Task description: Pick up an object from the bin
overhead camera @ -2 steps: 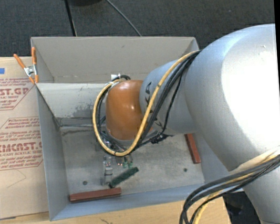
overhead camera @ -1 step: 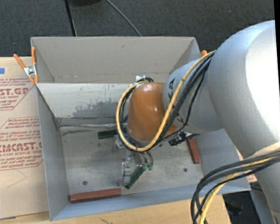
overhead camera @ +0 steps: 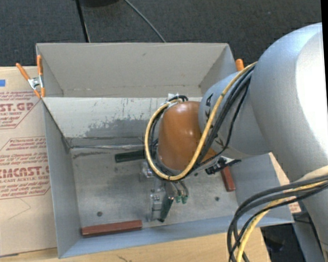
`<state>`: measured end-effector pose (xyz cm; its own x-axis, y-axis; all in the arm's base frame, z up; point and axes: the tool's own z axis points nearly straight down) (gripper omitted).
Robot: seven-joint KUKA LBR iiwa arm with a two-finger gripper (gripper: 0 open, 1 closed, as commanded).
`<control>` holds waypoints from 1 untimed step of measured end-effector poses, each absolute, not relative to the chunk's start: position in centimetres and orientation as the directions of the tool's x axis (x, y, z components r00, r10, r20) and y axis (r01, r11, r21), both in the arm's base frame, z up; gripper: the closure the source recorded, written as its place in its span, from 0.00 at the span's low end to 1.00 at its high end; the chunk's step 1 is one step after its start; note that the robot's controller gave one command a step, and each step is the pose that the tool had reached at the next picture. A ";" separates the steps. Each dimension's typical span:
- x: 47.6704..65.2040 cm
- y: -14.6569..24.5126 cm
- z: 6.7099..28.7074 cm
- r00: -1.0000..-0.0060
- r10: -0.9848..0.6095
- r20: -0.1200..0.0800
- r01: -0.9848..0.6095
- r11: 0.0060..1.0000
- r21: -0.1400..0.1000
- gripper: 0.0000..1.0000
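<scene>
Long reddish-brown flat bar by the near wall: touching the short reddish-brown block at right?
Apart. Camera view: the long reddish-brown flat bar and short reddish-brown block lie with bare floor between.

bin [overhead camera: 60, 163]: plain grey metal, back slope streaked with dark speckle, floor mottled with dull scuffs | long bar [overhead camera: 111, 228]: reddish brown, unpatterned | short bar [overhead camera: 228, 179]: reddish brown | stick [overhead camera: 129, 156]: black | arm [overhead camera: 295, 90]: pale silver-grey | wrist cover [overhead camera: 178, 135]: glossy orange-brown | cables [overhead camera: 147, 137]: yellow and black | gripper [overhead camera: 161, 212]: dark, green flecks
</scene>
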<state>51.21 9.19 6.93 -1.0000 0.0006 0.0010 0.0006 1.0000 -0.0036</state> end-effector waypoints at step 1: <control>50.3 7.4 8.6 -1.000 0.004 0.002 0.004 1.000 0.003 0.00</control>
<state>50.30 7.38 8.64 -1.0000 0.0037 0.0015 0.0037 1.0000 0.0026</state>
